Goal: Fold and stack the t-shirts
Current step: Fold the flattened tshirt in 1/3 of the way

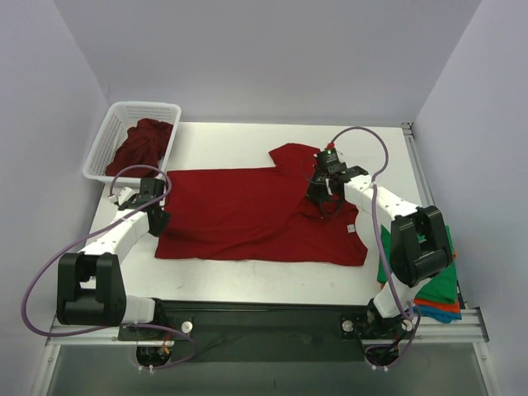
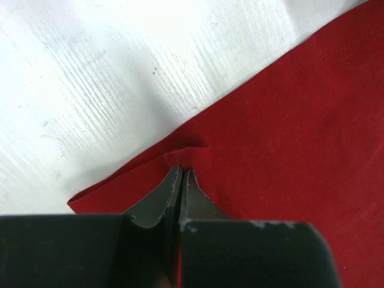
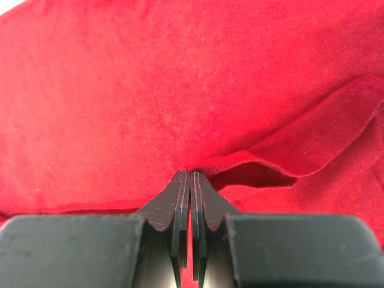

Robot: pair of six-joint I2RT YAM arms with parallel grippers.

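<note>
Now | red t-shirt (image 1: 247, 216) spread | white label (image 1: 351, 228), right edge | writing unreadable

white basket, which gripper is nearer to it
Left. The left gripper pinches the left edge of the spread red t-shirt, just on the near side of the white basket. The right gripper pinches the same shirt toward its right end, well off to the basket's right.

You are looking into a robotics lab cell: plain pale lilac walls (image 1: 247, 58) are closing in a flat white tabletop (image 1: 231, 140), and a white-and-black left robot arm (image 1: 115, 237) and its matching right robot arm (image 1: 375, 196), trailing looping purple cables (image 1: 356, 129), are standing bolted to a silver metal rail (image 1: 272, 340).
</note>
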